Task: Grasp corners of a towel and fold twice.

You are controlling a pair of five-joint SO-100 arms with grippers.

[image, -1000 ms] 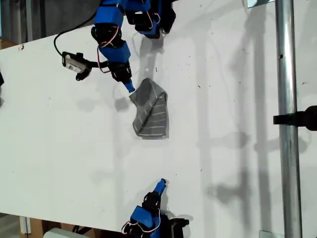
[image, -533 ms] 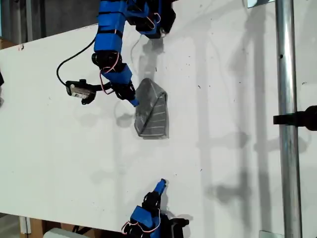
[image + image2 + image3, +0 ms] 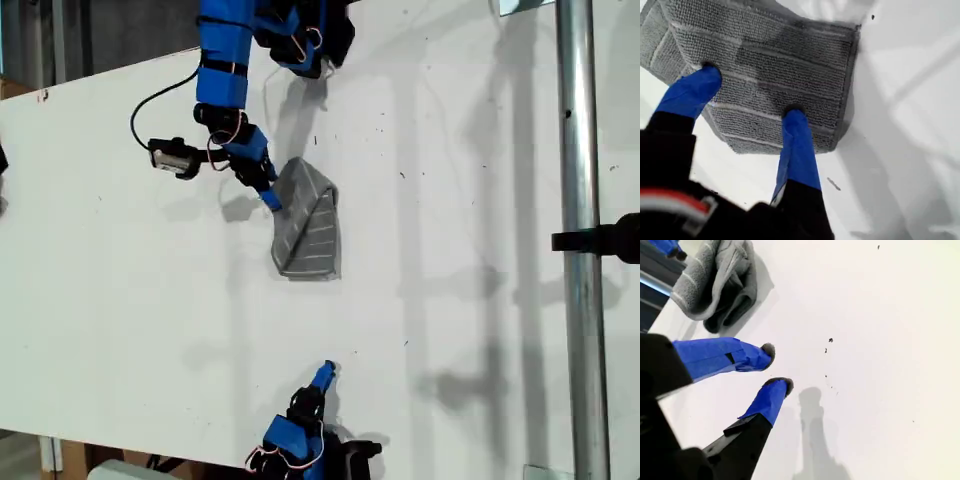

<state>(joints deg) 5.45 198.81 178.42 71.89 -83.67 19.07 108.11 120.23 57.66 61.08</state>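
White table [image 3: 470, 330] fills the exterior view, with a metal pole [image 3: 580, 240] running down that view's right side. The towel [image 3: 305, 228], grey with thin white stripes, lies folded into a compact, slightly bunched wedge near the table's middle.

My first tool [image 3: 271, 201] is at the towel's upper edge in the exterior view. In the first wrist view my first tool [image 3: 750, 92] has its blue fingers [image 3: 690, 92] spread apart, both tips pressing down on the top layer of the towel [image 3: 790, 60]; nothing is pinched between them. One folded corner [image 3: 856, 27] of the towel lies just beyond the tips, flat on the table.

My second tool [image 3: 324, 375] sits well apart from the towel, near the bottom edge of the exterior view. In the second wrist view my second tool [image 3: 777, 367] hangs over bare table [image 3: 880, 340], its fingers [image 3: 725, 357] a little apart and gripping nothing, with grey fluff on both tips. The towel [image 3: 720, 282] shows far ahead of it, layers stacked at the fold.
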